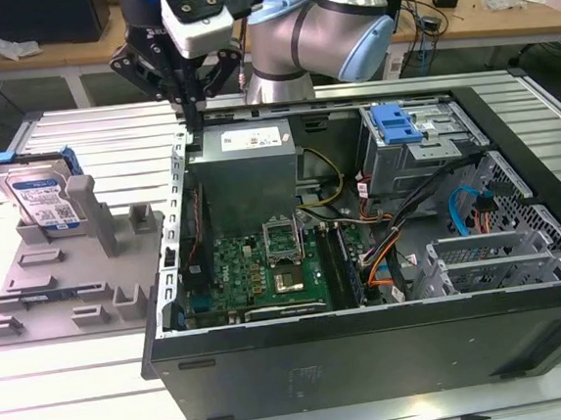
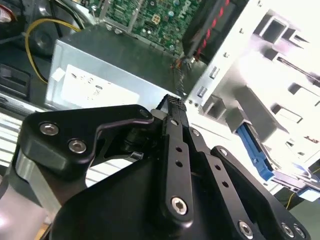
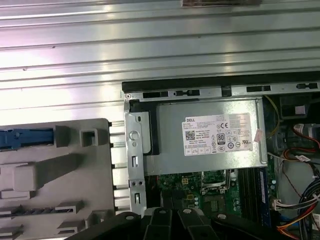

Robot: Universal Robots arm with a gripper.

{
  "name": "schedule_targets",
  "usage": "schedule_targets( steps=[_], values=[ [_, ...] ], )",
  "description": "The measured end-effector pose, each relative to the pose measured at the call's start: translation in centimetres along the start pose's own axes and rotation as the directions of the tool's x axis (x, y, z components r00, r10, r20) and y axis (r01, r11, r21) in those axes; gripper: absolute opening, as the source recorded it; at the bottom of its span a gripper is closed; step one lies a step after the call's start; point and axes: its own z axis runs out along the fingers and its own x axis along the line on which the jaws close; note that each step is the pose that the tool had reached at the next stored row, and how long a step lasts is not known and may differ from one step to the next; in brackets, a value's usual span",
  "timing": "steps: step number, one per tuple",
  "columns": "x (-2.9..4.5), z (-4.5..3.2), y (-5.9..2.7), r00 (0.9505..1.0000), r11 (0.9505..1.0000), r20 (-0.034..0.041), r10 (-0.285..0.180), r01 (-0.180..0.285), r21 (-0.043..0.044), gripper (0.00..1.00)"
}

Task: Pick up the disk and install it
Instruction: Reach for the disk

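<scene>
The gripper [image 1: 192, 119], fingers pressed together on nothing, hangs above a corner of the computer case [image 1: 372, 359]. The disk [image 1: 46, 199] stands upright in the fixture tray [image 1: 62, 298] beside that case.

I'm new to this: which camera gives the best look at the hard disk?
The exterior view: the disk leans upright on the grey tray, label facing the camera. The first wrist view catches what seems its blue rail, seen from above. The second wrist view looks past the gripper toward the power supply.
</scene>
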Motion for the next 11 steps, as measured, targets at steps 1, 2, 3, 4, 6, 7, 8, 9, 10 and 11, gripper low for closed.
schedule_targets(
  steps=[1, 2, 3, 4, 6, 7, 8, 9, 10, 11],
  values=[
    [0.26, 0.01, 0.06, 1.0, 1.0, 0.0, 0.0, 0.0, -0.0001, 0.11],
    [0.58, 0.01, 0.14, 1.0, 1.0, 0.0001, 0.0, 0.0, 0.0, 0.11],
    [0.86, 0.0, 0.21, 1.0, 1.0, 0.0, 0.001, -0.001, 0.0, 0.11],
    [1.16, 0.01, 0.29, 1.0, 1.0, 0.0, 0.001, -0.001, 0.0, 0.11],
    [1.91, 0.01, 0.47, 1.0, 1.0, 0.0, 0.001, -0.001, 0.0001, 0.11],
    [2.23, 0.01, 0.55, 1.0, 1.0, 0.0, 0.001, -0.001, 0.0, 0.11],
    [2.49, 0.02, 0.63, 1.0, 1.0, 0.0001, 0.001, -0.001, -0.0001, 0.11],
    [3.01, 0.03, 0.8, 1.0, 1.0, 0.0001, 0.001, -0.001, 0.0, 0.11],
    [3.53, 0.04, 0.98, 1.0, 1.0, 0.0, 0.001, -0.001, 0.0001, 0.11],
    [3.76, 0.05, 1.07, 1.0, 1.0, -0.0001, 0.001, -0.001, 0.0002, 0.11]
  ],
)
